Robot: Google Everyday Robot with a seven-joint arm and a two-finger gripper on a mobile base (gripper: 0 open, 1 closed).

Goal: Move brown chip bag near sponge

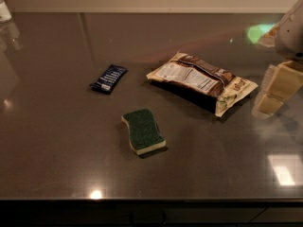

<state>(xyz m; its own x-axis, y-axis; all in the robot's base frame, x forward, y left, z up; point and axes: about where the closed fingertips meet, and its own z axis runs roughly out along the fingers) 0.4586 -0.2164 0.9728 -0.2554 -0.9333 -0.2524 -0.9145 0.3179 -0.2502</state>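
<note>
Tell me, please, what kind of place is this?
Probably a kitchen or break-room counter: a dark polished countertop holds a sponge, a brown chip bag and a small blue packet. The gripper hangs at the right edge.

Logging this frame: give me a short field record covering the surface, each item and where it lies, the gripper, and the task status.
surface: dark glossy counter
chip bag: lying flat, centre-right, white label panel up
sponge: green side up, in front and to the left of the chip bag, apart from it
blue packet: flat, to the left of the chip bag
gripper: at the right edge, close to the chip bag's right end
task status: chip bag not gripped; a gap separates it from the sponge
</note>
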